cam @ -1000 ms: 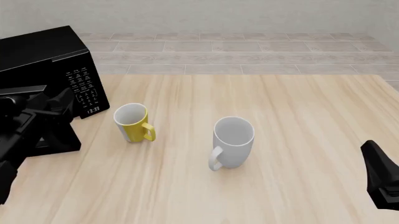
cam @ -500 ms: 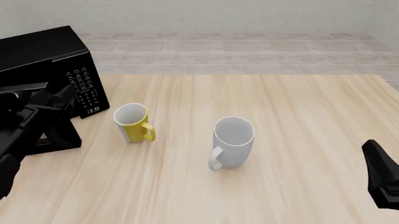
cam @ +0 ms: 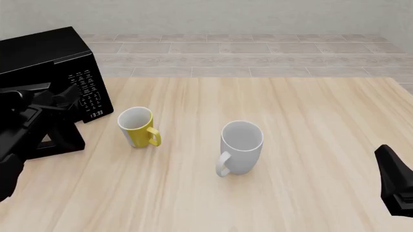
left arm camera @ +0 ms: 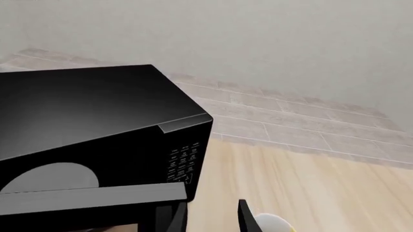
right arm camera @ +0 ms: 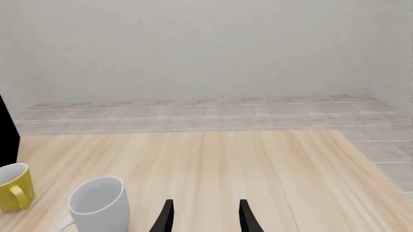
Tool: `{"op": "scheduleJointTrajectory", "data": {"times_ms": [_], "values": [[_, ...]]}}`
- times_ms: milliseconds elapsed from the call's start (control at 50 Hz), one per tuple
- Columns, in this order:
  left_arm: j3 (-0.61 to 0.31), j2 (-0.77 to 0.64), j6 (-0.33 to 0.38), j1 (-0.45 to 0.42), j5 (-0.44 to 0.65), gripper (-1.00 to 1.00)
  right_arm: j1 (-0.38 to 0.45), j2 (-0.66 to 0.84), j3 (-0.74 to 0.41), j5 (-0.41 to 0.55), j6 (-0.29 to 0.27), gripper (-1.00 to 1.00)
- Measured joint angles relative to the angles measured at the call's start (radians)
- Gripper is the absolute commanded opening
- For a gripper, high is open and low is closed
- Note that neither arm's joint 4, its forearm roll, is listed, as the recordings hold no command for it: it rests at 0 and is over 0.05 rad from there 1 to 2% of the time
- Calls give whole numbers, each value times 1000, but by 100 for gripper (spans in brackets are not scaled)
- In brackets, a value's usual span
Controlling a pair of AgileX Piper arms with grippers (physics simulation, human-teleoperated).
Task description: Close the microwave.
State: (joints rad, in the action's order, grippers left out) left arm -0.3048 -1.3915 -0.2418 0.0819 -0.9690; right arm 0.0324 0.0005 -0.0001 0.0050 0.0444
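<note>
The microwave is a glossy black box at the table's far left, with a white-marked keypad facing right of centre. Its dark door stands partly open, swung out toward me. My left gripper is open and sits against the door's outer face near the keypad. In the left wrist view the microwave fills the left side, the door's top edge crosses in front, and the left gripper's left finger is at the door's free end. My right gripper is open and empty at the near right, and also shows in the right wrist view.
A yellow mug stands just right of the microwave. A larger white mug stands mid-table. Both also show in the right wrist view, yellow mug and white mug. The wooden table ends at a tiled floor and wall behind.
My left arm has moved forward and a little up, and the door has swung slightly toward the microwave body. The right arm and both mugs have not moved.
</note>
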Motion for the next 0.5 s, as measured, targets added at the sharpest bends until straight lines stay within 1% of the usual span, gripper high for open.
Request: {"op": "scheduleJointTrajectory", "data": {"times_ms": [500], "values": [[-36, -16, 9, 5, 38, 100, 3, 0, 0, 0, -1, 100]]}}
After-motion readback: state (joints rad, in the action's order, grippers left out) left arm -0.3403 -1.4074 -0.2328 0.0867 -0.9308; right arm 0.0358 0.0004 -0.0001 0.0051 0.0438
